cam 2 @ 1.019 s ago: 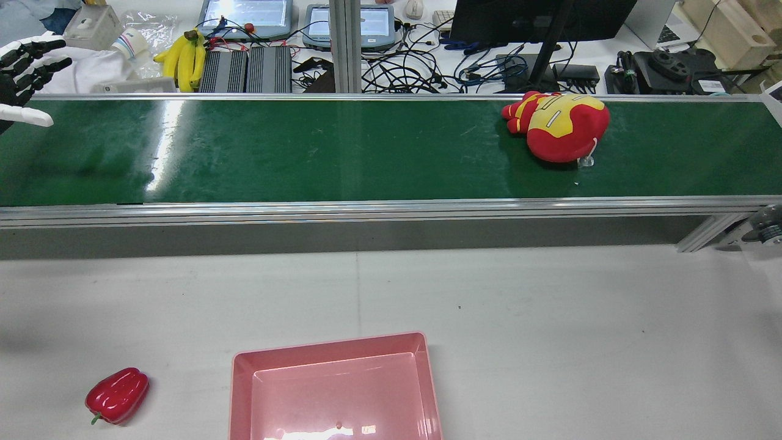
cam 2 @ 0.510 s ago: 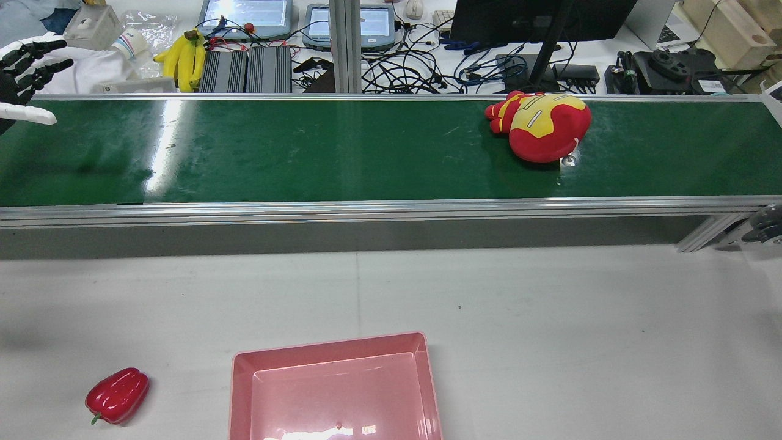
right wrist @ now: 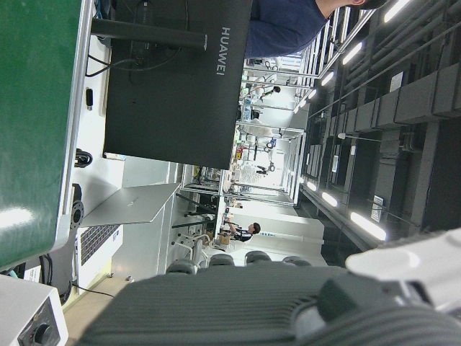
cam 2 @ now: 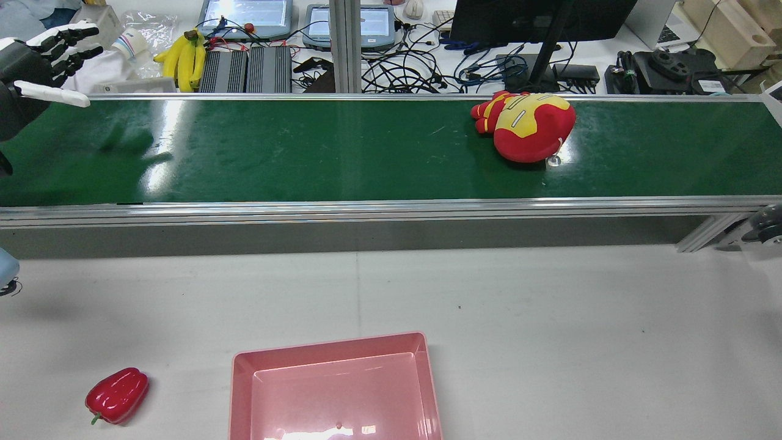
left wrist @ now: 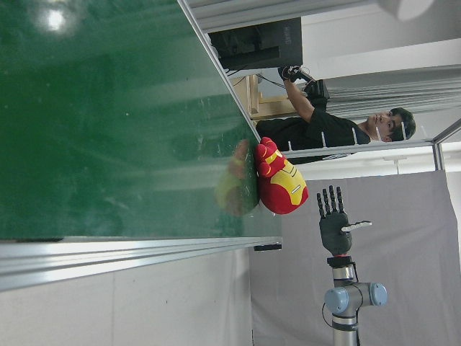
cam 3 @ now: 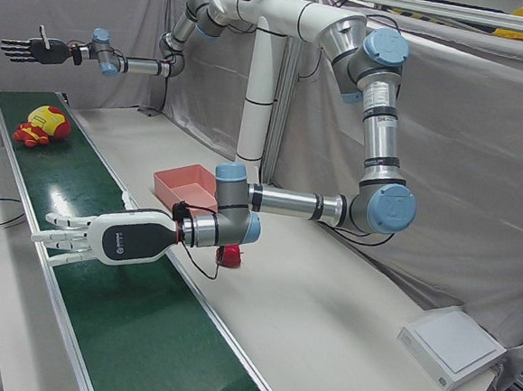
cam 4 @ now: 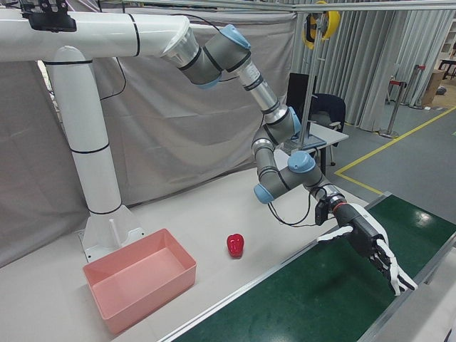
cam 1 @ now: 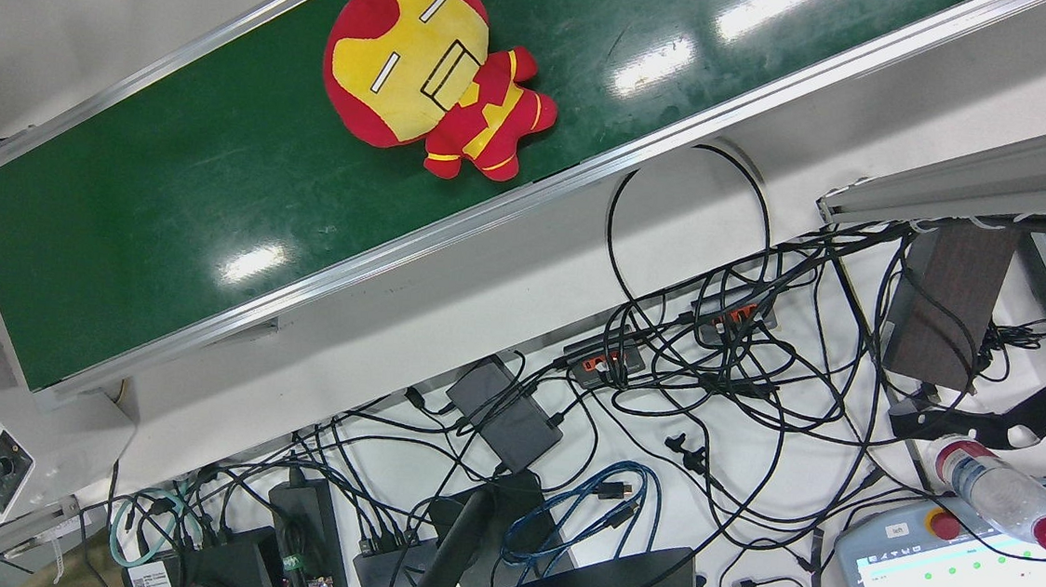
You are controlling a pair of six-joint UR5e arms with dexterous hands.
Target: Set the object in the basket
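A red-and-yellow plush doll [cam 2: 525, 134] lay on the green conveyor belt [cam 2: 342, 153], toward 1 o'clock in the rear view. The left robot hand [cam 3: 104, 237] hung over the belt with fingers spread, empty. The right robot hand [cam 3: 33, 51] was likewise released, beyond the doll. The pink basket [cam 2: 336, 391] sat on the desk [cam 2: 550, 318] at 6 o'clock, a red pepper [cam 2: 117, 395] at 8 o'clock.

Plush cloth toy [cam 2: 528, 132] on glossy green belt [cam 2: 342, 153], metal-framed
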